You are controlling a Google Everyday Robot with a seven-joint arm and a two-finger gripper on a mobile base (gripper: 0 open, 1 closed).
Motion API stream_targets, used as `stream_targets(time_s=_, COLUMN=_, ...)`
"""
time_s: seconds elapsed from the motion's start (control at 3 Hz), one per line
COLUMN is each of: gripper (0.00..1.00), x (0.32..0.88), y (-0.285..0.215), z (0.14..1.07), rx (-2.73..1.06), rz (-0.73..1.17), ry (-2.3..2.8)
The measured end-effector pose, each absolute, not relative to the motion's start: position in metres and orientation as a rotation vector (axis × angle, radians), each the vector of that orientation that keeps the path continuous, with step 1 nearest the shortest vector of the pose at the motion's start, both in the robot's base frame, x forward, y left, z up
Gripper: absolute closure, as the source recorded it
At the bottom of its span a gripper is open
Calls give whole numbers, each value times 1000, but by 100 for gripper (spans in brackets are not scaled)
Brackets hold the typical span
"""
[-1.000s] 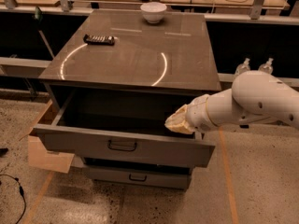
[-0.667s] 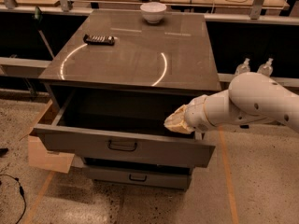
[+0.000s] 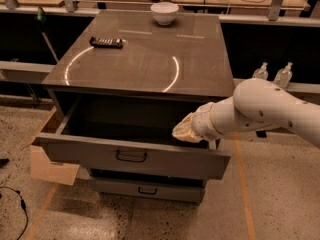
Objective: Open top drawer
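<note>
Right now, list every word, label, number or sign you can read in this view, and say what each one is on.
No text is readable anywhere in this view.
Dark flat device on the cabinet top: markings too small to read.
Left bottle and right bottle behind the arm: labels, if any, too small to read.
White bowl, top drawer front, and gripper over the open drawer's right side: no markings visible.

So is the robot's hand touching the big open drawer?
Cannot tell. In the camera view the gripper shows over the dark inside of the top drawer, close to the front edge near its right end, and any contact or gap can't be made out.
</note>
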State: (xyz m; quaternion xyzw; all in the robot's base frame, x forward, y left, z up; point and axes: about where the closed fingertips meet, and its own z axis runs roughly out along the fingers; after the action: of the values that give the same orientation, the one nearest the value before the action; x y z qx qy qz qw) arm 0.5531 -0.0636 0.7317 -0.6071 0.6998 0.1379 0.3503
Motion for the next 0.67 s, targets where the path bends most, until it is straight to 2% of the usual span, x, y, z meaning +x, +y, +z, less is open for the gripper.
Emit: stream_targets(time_s=0.67, gripper=100, x=551, y=-61, z=712, rx=-1695, rz=339, ry=1815)
